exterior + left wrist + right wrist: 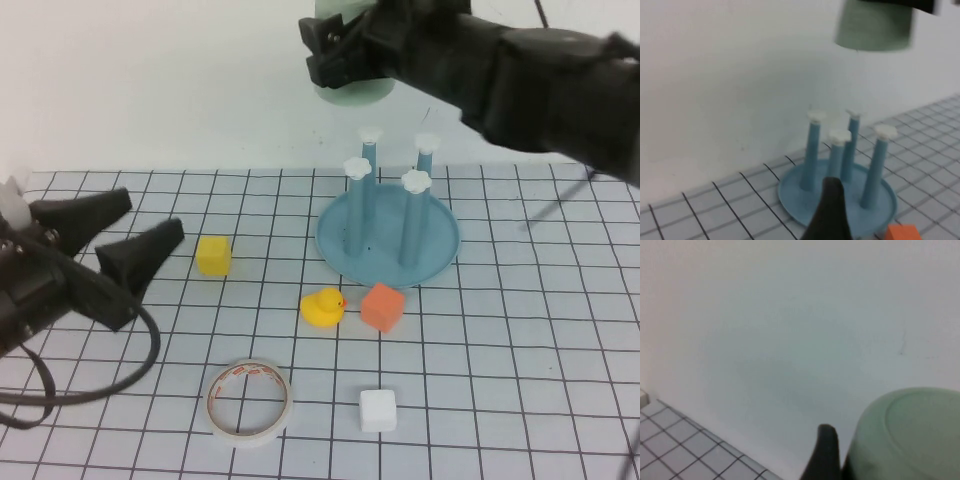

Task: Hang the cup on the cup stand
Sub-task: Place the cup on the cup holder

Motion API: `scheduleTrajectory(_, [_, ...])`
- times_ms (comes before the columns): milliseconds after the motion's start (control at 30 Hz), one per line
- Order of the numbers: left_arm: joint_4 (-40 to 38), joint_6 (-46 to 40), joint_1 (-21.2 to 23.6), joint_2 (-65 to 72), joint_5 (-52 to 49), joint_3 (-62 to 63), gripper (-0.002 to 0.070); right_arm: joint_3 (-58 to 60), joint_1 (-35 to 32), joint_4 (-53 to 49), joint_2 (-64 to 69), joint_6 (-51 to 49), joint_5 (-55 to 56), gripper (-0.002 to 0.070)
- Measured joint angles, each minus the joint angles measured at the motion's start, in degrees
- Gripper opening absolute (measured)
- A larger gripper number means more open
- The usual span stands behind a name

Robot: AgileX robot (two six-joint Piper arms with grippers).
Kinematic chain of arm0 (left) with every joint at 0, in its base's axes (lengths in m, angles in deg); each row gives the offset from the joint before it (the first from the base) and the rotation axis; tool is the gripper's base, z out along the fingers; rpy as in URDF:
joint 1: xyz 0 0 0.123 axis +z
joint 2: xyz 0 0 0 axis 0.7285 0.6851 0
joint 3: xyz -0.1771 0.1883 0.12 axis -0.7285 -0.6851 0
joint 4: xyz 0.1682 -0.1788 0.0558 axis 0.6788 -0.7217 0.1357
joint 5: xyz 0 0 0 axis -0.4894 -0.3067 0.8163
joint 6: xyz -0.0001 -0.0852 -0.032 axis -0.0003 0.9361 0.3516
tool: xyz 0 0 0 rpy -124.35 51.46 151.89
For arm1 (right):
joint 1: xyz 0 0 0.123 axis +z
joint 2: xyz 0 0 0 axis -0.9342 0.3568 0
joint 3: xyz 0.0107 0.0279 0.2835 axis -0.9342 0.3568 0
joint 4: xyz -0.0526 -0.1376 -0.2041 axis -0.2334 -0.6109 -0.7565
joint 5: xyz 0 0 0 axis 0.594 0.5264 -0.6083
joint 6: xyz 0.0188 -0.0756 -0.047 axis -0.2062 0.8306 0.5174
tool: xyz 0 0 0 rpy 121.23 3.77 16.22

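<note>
Mint-green cup (pixel 355 92) gripped in right pincer (pixel 340 45), left pincer (pixel 135 235) open.

The table (pixel 520 340) is white, ruled with a grid of thin black lines, and the wall behind it is plain off-white. The cup (pixel 355 92), at twelve o'clock of the high view, is pale mint green and unmarked. The cup stand (pixel 388 243) is blue in dish and pegs, each peg capped in white. The duck (pixel 323 307) is yellow with an orange-red beak. One cube (pixel 213 255) at nine o'clock of the duck is yellow, another (pixel 382 306) at three o'clock is orange, and a third (pixel 377 410) is white. The tape roll (pixel 249 402) is cream-white with red print. The left gripper (pixel 145 235) and right gripper (pixel 325 50) are black.
</note>
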Motion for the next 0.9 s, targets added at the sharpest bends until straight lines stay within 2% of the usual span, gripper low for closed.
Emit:
scheduleTrajectory(167, [4.73,0.75,0.05,0.0,-0.23,0.0,0.0478,-7.85,0.0,0.3,7.43,0.87,4.51,0.0587])
scheduleTrajectory(333, [5.51,0.83,0.05,0.0,-0.48,0.0,0.0421,-12.73,0.0,0.95,12.76,1.0,7.89,0.0587])
scheduleTrajectory(533, [5.73,0.83,0.05,0.0,-3.36,0.0,0.041,-13.71,-0.79,1.4,15.56,-1.13,9.72,0.0586])
scheduleTrajectory(767, [5.73,0.88,0.05,0.0,-9.2,0.0,0.04,-13.79,-3.59,1.42,16.89,-11.95,9.58,0.0586])
scheduleTrajectory(867, [5.73,1.38,0.05,0.0,-12.08,0.0,0.0346,-13.79,-4.82,1.42,17.25,-15.66,8.17,0.0586])
scheduleTrajectory(900, [5.73,2.15,0.05,0.0,-13.24,0.0,0.0284,-13.79,-5.18,1.42,17.52,-16.6,6.49,0.0586])
